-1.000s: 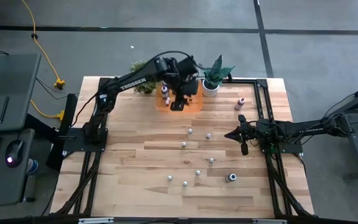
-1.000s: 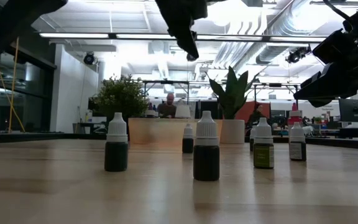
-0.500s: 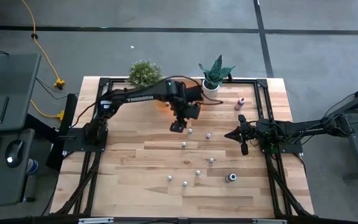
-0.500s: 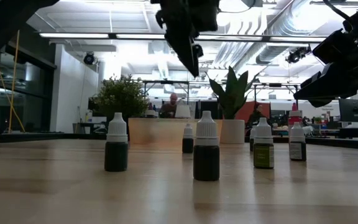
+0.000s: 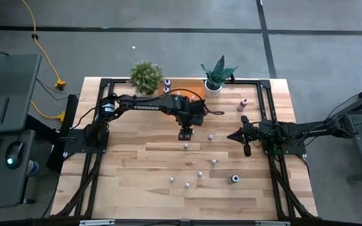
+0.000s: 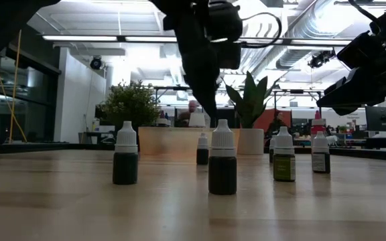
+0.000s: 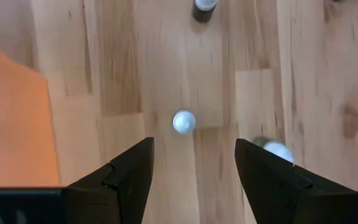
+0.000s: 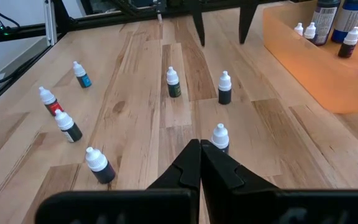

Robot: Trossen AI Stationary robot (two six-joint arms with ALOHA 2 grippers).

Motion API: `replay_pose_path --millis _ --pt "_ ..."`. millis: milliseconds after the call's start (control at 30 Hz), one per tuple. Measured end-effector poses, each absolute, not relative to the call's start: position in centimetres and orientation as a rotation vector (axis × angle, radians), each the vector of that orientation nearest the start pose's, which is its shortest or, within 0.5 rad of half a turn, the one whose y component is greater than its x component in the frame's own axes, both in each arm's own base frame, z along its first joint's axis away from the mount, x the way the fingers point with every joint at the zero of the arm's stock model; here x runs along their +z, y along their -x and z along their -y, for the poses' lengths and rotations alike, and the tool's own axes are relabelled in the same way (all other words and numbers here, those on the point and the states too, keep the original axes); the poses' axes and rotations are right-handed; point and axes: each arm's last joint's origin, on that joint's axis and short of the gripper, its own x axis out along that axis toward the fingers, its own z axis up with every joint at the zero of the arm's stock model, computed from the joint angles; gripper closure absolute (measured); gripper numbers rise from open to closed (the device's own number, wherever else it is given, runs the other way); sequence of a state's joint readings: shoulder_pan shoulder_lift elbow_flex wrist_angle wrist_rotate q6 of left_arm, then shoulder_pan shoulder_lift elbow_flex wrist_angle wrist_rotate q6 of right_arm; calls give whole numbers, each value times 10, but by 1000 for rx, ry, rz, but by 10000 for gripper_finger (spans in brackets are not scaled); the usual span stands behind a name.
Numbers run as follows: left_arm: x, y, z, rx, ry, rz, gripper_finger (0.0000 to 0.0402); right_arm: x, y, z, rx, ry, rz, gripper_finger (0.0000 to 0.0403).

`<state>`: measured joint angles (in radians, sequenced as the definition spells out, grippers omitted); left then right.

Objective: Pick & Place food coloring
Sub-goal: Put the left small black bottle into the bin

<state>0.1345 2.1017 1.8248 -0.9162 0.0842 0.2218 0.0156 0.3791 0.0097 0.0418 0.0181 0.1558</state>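
The left hand hangs open and empty just above a white-capped food coloring bottle on the desk. More bottles stand scattered nearer; some sit in the orange tray at the far edge. The right hand waits clenched at the right side.

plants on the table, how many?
2. A bushy plant stands at the table's far edge, on the left arm's side of the orange tray. A spiky-leaved plant in a white pot stands on the tray's other side. None seem hidden.
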Motion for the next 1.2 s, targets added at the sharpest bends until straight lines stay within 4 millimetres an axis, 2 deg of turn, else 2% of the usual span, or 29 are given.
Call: replay_pose_path --millis 633,1200 --pt "195 -437 -57 -93 -84 -1142 182 138 -116 -1 -28 -149 -327 402" --pt "187 -441 -58 -85 -90 -1099 182 138 -116 -1 -28 -149 -327 402"
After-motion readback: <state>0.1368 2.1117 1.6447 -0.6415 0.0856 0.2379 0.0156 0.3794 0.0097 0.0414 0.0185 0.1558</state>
